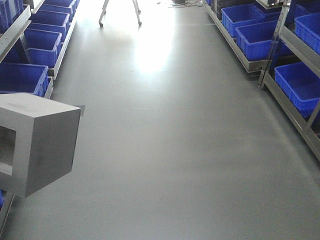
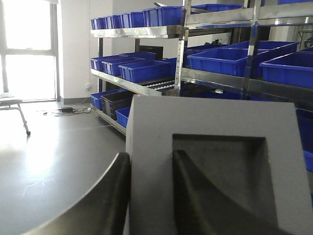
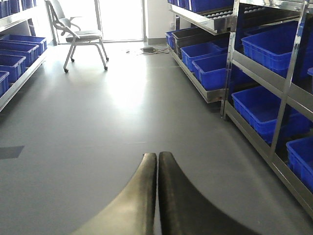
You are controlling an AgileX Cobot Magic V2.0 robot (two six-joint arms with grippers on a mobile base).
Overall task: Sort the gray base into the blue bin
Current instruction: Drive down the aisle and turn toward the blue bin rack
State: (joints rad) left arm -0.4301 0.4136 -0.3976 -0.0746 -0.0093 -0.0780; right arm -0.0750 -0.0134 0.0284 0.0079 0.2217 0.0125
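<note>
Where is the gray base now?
Front view, far left: the gray base hangs above the floor beside the blue crates, its wall clamped in the left gripper.

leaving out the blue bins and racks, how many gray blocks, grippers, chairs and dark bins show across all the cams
gray base: 1
grippers: 2 (left gripper, right gripper)
chair: 1
dark gray bin: 1
total: 5

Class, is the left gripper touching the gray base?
Touching. In the left wrist view the left gripper clamps one wall of the gray base, one finger outside, one in the recess.
</note>
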